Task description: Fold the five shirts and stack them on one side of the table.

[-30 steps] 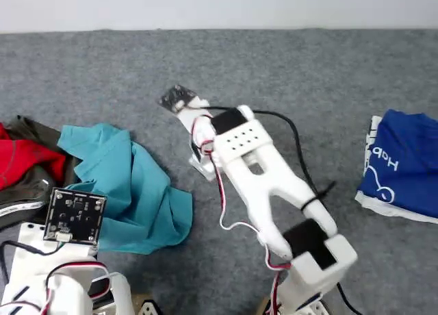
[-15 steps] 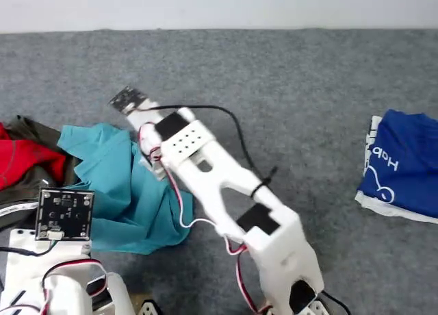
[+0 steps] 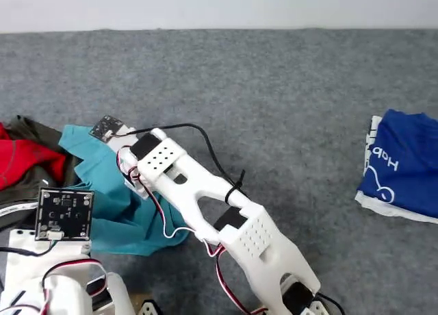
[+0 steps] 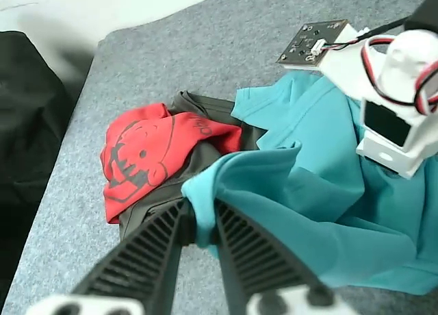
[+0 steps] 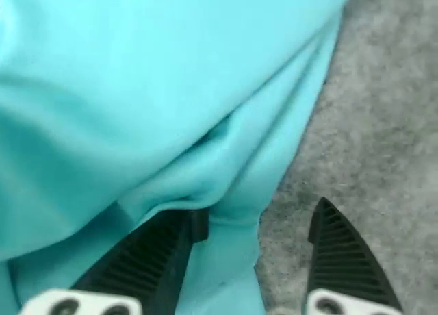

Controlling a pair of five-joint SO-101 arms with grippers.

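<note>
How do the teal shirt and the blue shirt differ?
The teal shirt lies crumpled beside a red shirt; the blue shirt sits folded on a white shirt. The left gripper pinches the teal shirt and the right gripper is open over it; neither touches the blue one. The blue has white print; the teal looks plain. Both rest on the grey table.

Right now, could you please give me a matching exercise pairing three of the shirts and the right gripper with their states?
Things:
1. teal shirt
2. red shirt
3. blue shirt
4. right gripper

States:
A. folded, lying on a white shirt
B. open over a teal hem
C. pinched by the left gripper
D. lying on a dark shirt

Pairs: 1-C, 2-D, 3-A, 4-B.
</note>
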